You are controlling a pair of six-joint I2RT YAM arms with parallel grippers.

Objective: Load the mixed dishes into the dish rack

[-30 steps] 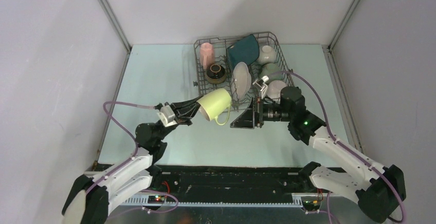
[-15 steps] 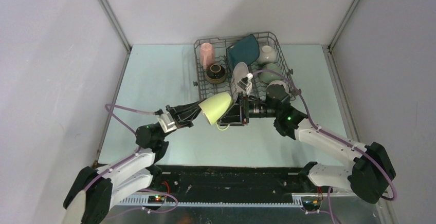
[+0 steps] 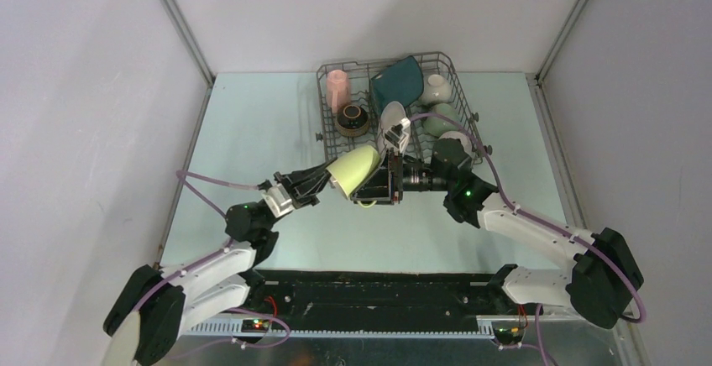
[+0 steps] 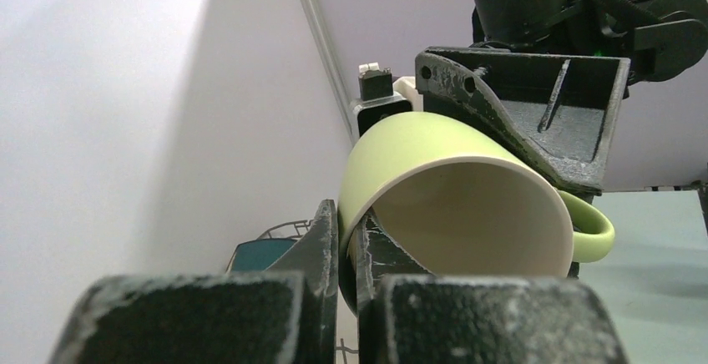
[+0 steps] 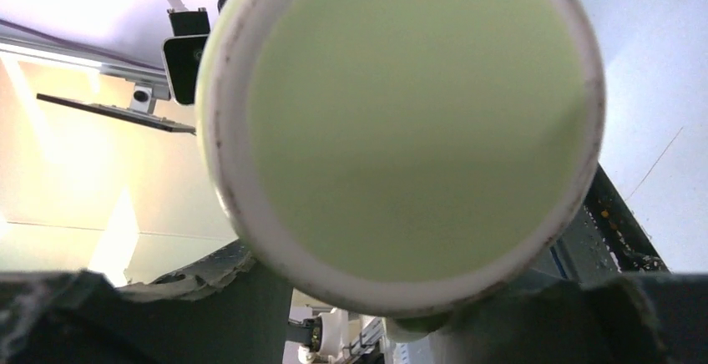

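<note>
Pinching yellow-green mug (image 3: 353, 169) at rim, left tool (image 3: 328, 180) faces right tool (image 3: 375, 185), its clench unclear.

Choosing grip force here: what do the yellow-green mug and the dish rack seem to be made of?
The yellow-green mug looks like glazed ceramic: it is smooth and satin outside and cream inside, and the right wrist view shows a bare, whitish, speckled foot ring. The dish rack appears to be dark grey metal wire, perhaps coated: thin rods and upright tines with a matte look.

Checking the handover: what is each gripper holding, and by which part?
The left gripper pinches the yellow-green mug by its rim wall. The right gripper straddles its base end; whether it grips cannot be told.
</note>
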